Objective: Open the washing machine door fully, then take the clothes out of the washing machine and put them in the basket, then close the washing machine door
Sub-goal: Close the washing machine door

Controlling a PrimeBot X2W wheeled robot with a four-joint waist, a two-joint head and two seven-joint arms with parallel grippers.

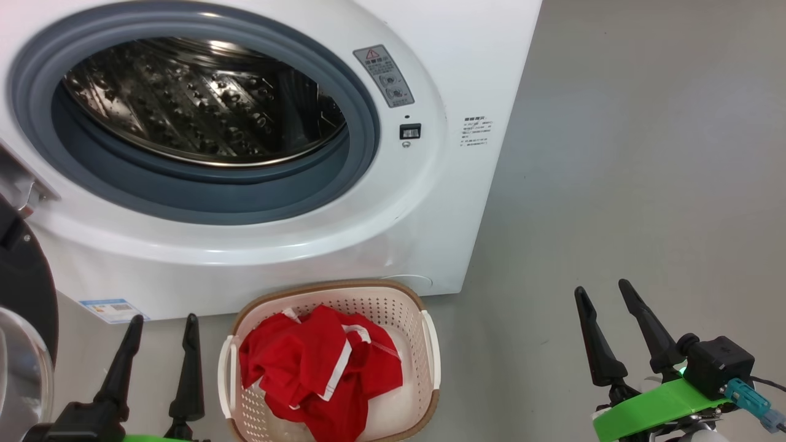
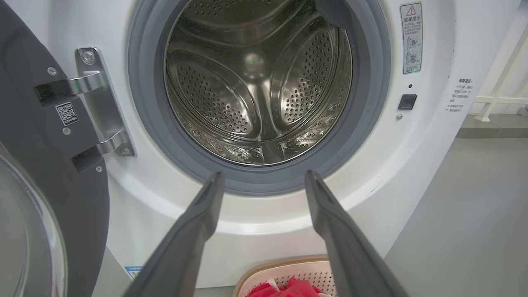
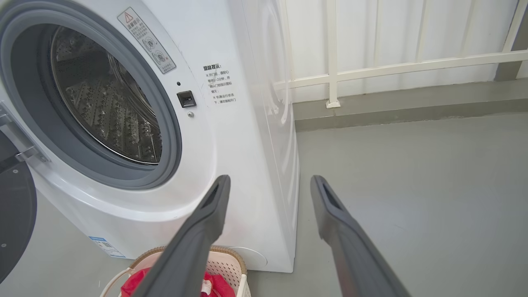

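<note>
The white washing machine (image 1: 393, 233) stands with its door (image 1: 21, 288) swung wide to the left; the steel drum (image 2: 258, 82) looks bare inside. Red clothes (image 1: 319, 368) with white stripe trim lie in the cream basket (image 1: 430, 344) on the floor in front of the machine. My left gripper (image 1: 164, 320) is open at the lower left, beside the basket, holding nothing. Open and holding nothing too, my right gripper (image 1: 603, 288) hangs at the lower right over bare floor. In the left wrist view the left gripper (image 2: 264, 176) points at the drum's lower gasket. The right gripper (image 3: 270, 181) points at the machine's right front corner.
Grey floor (image 1: 645, 153) spreads to the right of the machine. A white railing (image 3: 396, 66) and a low kerb run along the back wall. The door's metal hinge (image 2: 97, 103) sits left of the opening, the latch socket (image 2: 407, 101) to its right.
</note>
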